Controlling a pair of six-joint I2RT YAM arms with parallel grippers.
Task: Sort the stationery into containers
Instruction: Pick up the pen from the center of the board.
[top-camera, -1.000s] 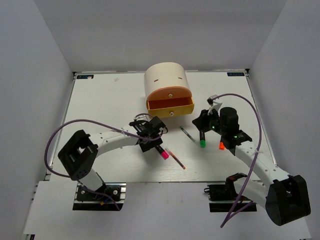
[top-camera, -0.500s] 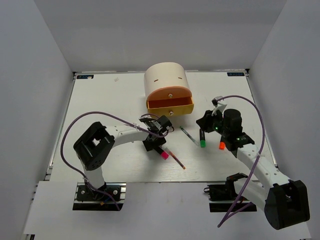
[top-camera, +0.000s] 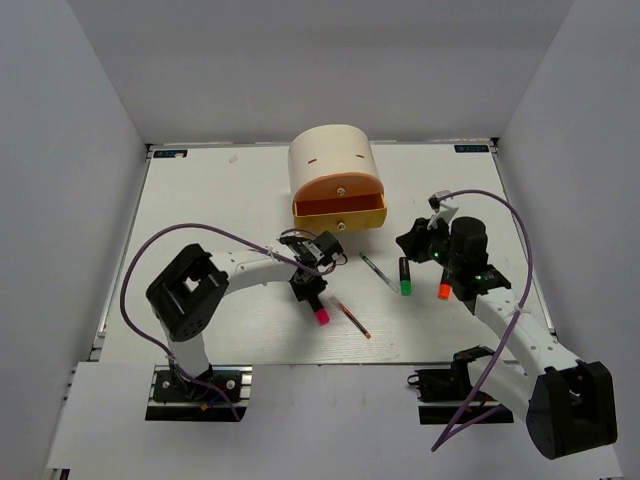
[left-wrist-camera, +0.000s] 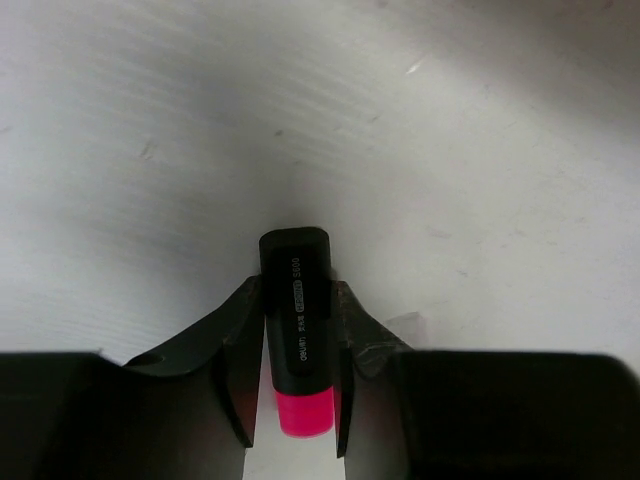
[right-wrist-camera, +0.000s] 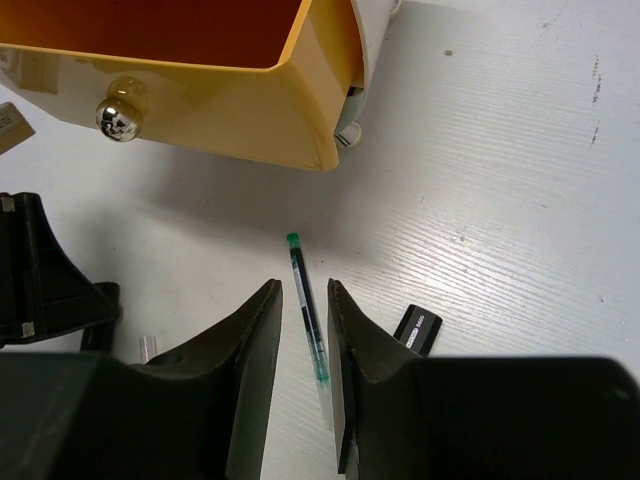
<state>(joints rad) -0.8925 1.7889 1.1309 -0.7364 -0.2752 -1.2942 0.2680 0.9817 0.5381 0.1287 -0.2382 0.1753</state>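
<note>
Highlighter (left-wrist-camera: 296, 320), stubby and black-bodied with a pink end toward the wrist camera, lay clamped between the left fingers (left-wrist-camera: 238, 355), which pressed both its sides, close over the white bench (left-wrist-camera: 460, 150).

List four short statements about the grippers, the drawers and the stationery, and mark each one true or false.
1. The left gripper clamps the pink highlighter. True.
2. All drawers of the cabinet are shut. False: the yellow drawer is pulled out.
3. The right gripper holds the green highlighter. False: the right gripper holds nothing, and the green highlighter lies on the table.
4. The red pen lies on the table beside the pink highlighter. True.
</note>
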